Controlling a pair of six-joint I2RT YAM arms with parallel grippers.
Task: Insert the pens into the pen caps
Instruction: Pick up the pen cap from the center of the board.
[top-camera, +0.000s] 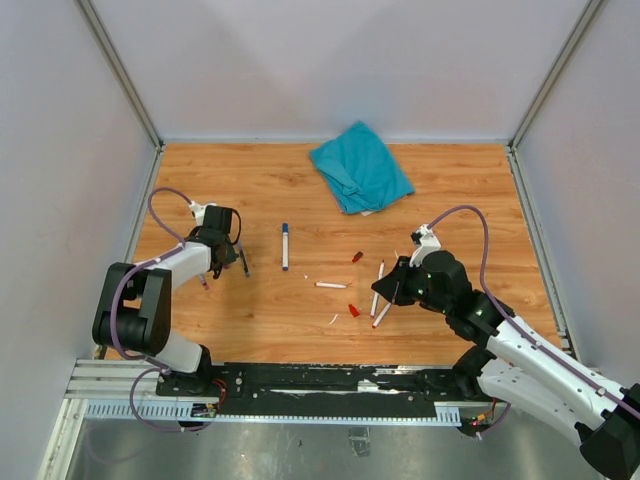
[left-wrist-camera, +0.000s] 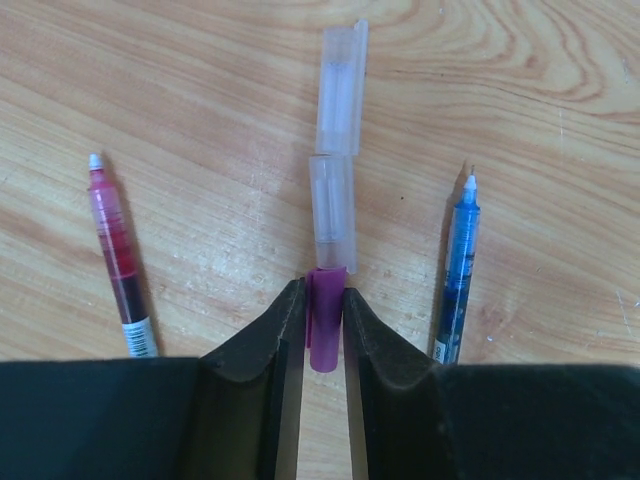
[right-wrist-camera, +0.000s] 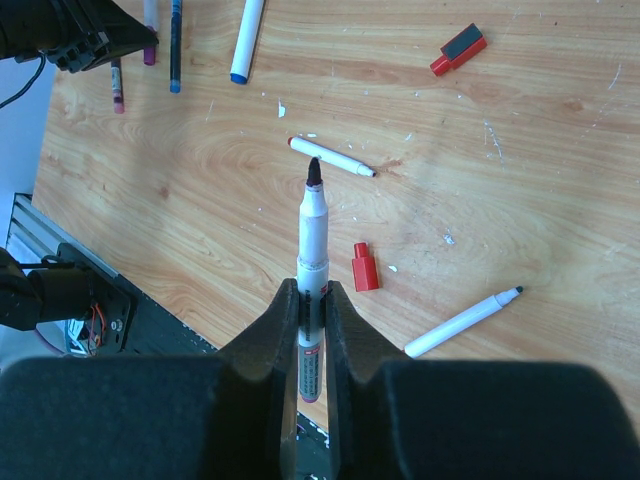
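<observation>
Right gripper (right-wrist-camera: 312, 295): clamped shut on the lower barrel of a white pen (right-wrist-camera: 313, 230), which was held clear of the table with its bare dark tip pointing away from the wrist.
Left gripper (left-wrist-camera: 323, 300): fingers pinched tight on a purple piece (left-wrist-camera: 326, 335); a clear tube (left-wrist-camera: 333, 210) ran on past the fingertips over the wood. Whether the purple part was a cap or a pen end could not be told.
Beside the left gripper: a red pen (left-wrist-camera: 118, 255) lay flat on one side and a blue pen (left-wrist-camera: 456, 270) on the other, neither touching the fingers.
Red cap (right-wrist-camera: 365, 267): lay on the wood just beside the held white pen, apart from it.
Red-and-dark cap (right-wrist-camera: 459, 49): lay farther out, well apart from the right gripper.
Loose pens: a short pen with a red end (right-wrist-camera: 332, 158) lay just past the held pen's tip; a dark-tipped pen (right-wrist-camera: 465, 322) lay off to the side of the fingers; a blue-ended pen (top-camera: 285, 246) lay mid-table between the arms.
Teal cloth (top-camera: 360, 165): lay crumpled at the far side of the table (top-camera: 470, 200).
</observation>
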